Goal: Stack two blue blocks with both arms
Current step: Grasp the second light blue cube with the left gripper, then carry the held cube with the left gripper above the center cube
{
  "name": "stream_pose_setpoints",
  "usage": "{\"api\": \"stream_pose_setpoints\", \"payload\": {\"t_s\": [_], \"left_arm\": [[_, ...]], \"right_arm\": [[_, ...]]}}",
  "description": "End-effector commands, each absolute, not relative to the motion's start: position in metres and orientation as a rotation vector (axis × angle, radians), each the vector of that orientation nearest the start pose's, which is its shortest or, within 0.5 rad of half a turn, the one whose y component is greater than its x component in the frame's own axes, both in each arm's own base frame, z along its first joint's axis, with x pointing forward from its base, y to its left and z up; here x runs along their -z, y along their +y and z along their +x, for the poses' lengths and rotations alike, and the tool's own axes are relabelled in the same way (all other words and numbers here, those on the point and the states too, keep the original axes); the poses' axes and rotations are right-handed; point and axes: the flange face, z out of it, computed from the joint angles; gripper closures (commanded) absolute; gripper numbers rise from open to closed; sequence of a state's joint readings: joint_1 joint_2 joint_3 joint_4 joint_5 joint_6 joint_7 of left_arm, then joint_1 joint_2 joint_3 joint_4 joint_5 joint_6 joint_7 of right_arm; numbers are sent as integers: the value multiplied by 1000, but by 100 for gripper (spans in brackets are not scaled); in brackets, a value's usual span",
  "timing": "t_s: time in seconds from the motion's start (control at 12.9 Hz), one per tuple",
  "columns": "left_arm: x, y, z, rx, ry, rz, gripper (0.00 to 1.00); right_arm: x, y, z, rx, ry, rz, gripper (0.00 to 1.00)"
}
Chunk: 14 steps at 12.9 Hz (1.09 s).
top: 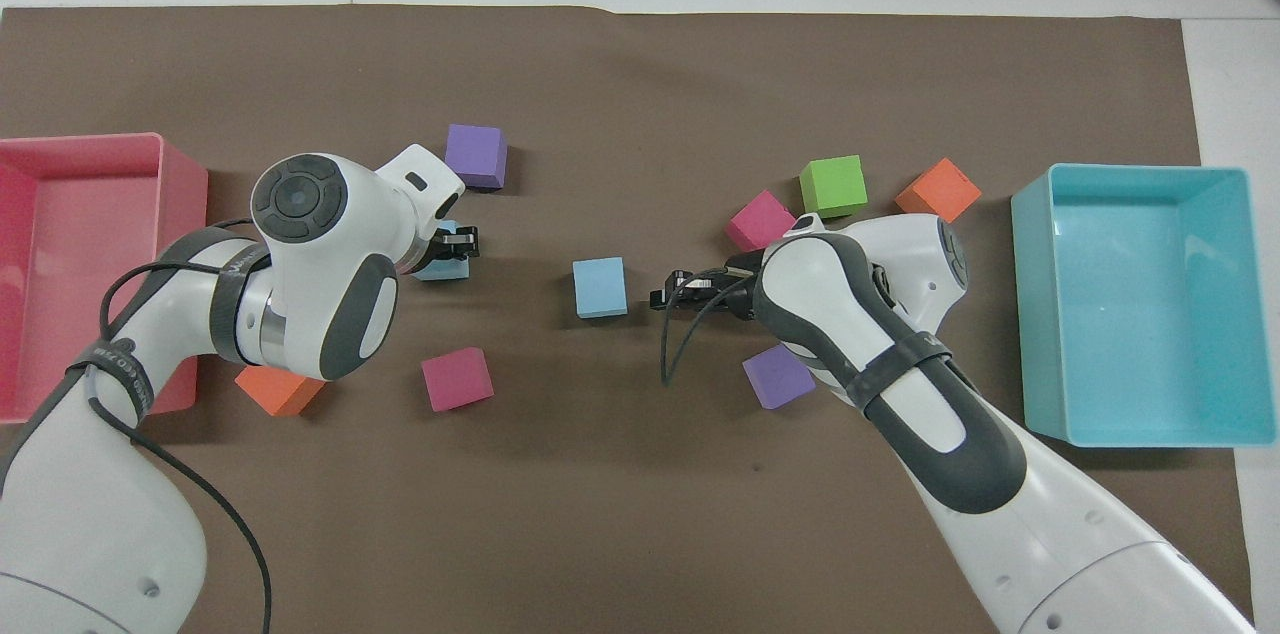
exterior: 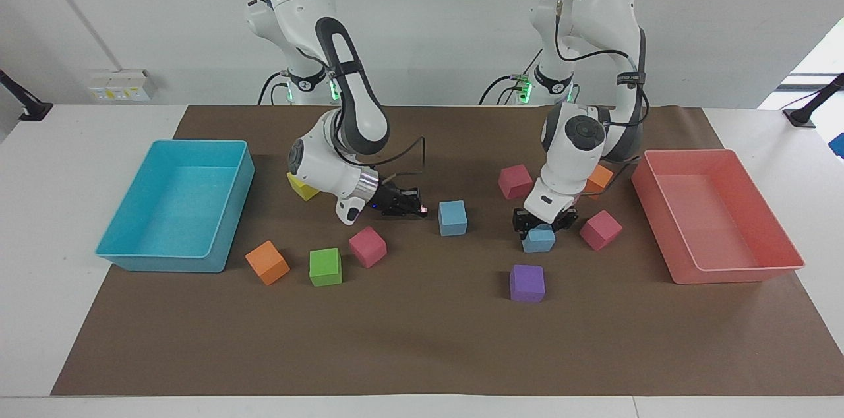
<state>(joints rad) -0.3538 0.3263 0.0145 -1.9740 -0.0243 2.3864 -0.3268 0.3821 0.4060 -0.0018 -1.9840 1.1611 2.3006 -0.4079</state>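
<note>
White counter (exterior: 66, 141) with a brown mat (exterior: 422, 339) over most of it, coloured foam cubes scattered about, plain wall at the back.

Using the loose blue block (exterior: 452, 217) mid-mat as my reference. Well off toward the right arm's end from it sits the turquoise tray (exterior: 119, 253), looks empty. Next up is the right gripper (exterior: 415, 209): low, tilted about halfway over, just beside the loose blue block on that same end, not touching it. Its fingertips are pinched together with nothing between them.

Toward the left arm's end from the loose blue block is the second blue block (exterior: 539, 241), about as far from the robots. The left gripper (exterior: 541, 225) is down on it from above, fingers closing around its sides. That block looks like it's resting on the mat, not lifted yet. The pink tray (exterior: 725, 269) is further out that way.

So I'd say we're at the pick step, grasp still closing. The next move needs a straight lift, a carry across to the loose blue block, and a square set-down on top. My guess is the right gripper is there to steady the bottom cube.
</note>
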Motion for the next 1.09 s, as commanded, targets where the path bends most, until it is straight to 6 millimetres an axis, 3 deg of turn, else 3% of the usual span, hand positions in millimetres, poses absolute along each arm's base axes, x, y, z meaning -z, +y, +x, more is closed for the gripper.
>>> {"api": "stream_pose_setpoints", "payload": {"t_s": [0.0,0.31,0.54,0.78,1.01], "left_arm": [[-325,-201,580,107,-34,-3161,98],[-376,-212,573,77,-17,-3159,100],[-406,-259,569,82,-100,-3163,100],[-415,-302,554,129,-204,-3153,100],[-419,-343,545,174,-107,-3173,100]], "right_arm": [[-259,241,558,-40,82,-2313,100],[-259,241,558,-40,91,-2307,100],[-259,240,558,-41,92,-2307,100],[-259,240,558,-41,92,-2307,100],[-259,241,558,-40,91,-2307,100]]}}
